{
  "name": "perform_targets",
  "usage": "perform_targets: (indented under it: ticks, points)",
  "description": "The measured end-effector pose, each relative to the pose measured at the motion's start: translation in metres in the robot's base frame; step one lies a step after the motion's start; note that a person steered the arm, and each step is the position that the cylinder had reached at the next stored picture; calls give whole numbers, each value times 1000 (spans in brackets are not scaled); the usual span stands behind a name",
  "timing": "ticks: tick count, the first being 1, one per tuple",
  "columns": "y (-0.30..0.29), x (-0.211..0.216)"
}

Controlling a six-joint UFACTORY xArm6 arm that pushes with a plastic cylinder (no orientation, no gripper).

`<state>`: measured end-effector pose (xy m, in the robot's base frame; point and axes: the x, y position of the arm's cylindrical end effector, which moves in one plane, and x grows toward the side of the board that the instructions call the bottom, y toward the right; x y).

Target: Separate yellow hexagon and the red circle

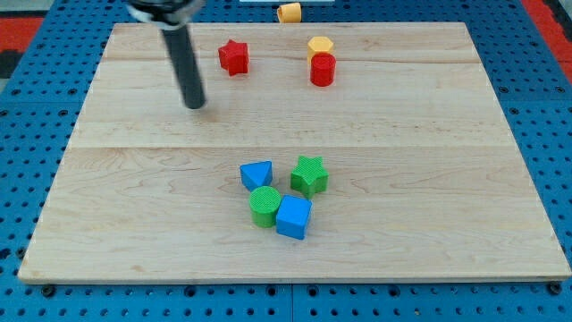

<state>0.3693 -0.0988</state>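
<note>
Camera view: no hand, only my tip (195, 105) well left of touching yellow hexagon (320, 45) and red circle (323, 70), needing wedging apart.

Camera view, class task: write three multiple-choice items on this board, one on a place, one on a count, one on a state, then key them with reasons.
1. Where is my tip relative to the red star?
A. at its lower left
B. at its right
C. on top of it

2. How many green blocks lie on the wooden board?
A. one
B. two
C. three

3. How do the yellow hexagon and the red circle stand?
A. far apart
B. touching, circle just below
C. circle at the board's bottom edge

Key: 1 A, the rod ends below and left of the star. 2 B, the green star and green circle. 3 B, no gap shows between them.
</note>
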Motion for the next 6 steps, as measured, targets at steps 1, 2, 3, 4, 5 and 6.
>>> perform_targets:
  ticks: [1,2,3,4,5,6]
  points:
    - [123,2]
    - [223,-5]
    - [248,-51]
    - [211,-82]
    - [176,-119]
    - [143,-56]
